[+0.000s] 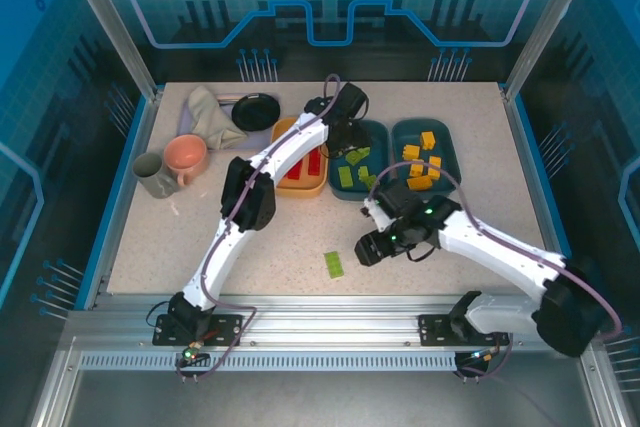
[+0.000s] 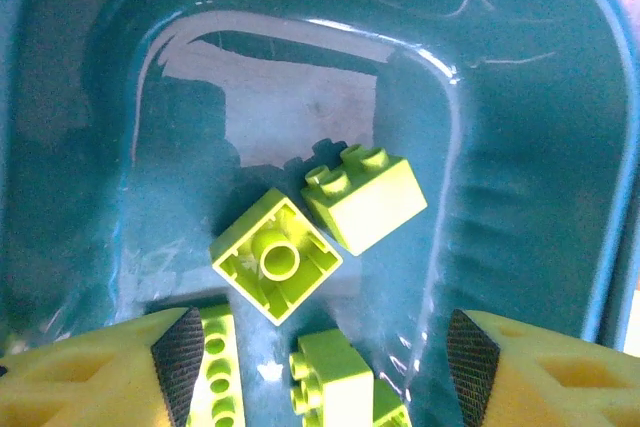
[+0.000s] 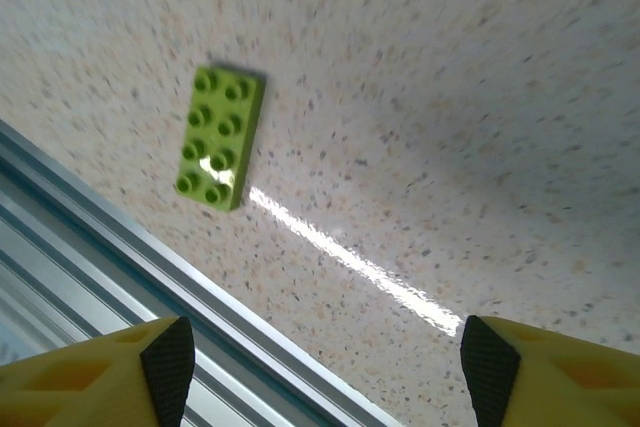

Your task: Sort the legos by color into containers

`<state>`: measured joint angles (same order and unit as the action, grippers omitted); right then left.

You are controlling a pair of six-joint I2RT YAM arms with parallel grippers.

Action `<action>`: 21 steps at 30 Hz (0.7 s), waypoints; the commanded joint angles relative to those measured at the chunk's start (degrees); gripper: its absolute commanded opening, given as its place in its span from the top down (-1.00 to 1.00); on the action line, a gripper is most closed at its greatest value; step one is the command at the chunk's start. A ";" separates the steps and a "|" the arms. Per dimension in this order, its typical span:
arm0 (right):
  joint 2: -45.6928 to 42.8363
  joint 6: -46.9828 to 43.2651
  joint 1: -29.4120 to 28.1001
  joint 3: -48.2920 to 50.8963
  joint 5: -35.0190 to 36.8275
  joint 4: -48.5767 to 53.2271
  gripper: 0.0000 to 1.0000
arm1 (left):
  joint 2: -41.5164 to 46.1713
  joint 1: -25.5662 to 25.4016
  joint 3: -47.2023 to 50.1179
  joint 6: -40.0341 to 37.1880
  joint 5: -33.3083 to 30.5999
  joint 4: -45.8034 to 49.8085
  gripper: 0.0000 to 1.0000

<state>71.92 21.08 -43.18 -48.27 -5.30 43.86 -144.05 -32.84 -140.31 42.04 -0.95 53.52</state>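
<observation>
A light orange container [image 1: 300, 190] holds red legos [image 1: 305, 167]. Beside it, the middle teal container [image 1: 380, 132] holds lime green legos [image 1: 352, 169], and the right teal container [image 1: 452, 162] holds yellow-orange legos [image 1: 420, 162]. My left gripper [image 1: 345, 139] hangs open over the middle teal container [image 2: 520, 147]. Beneath it lie an upside-down green brick [image 2: 275, 255], one on its side and a long plate [image 2: 215, 377], none of them gripped. My right gripper [image 1: 368, 247] is open and empty above the table. A flat green lego [image 1: 333, 264] [image 3: 220, 135] lies to its left.
At the back left are a black round dish [image 1: 256, 111], a crumpled cloth [image 1: 207, 112], a pink cup [image 1: 186, 157] and a grey cup [image 1: 153, 175]. The aluminium rail [image 3: 150, 267] at the table's near edge runs just past the loose green brick.
</observation>
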 commanded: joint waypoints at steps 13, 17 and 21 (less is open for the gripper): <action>29.94 8.36 -15.32 -18.96 11.34 0.49 -0.54 | 58.76 9.96 58.90 7.98 -5.36 -2.56 -0.44; 35.40 10.72 -16.92 -22.94 12.74 3.42 -0.48 | 70.79 11.39 73.06 7.88 -4.81 -1.04 -0.45; 37.98 12.89 -17.44 -25.38 13.82 6.01 -0.36 | 80.98 11.40 84.23 9.91 -3.16 1.03 -0.44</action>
<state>108.38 30.68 -59.77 -71.40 6.37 45.30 -68.16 -21.58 -60.45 49.93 -5.54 52.29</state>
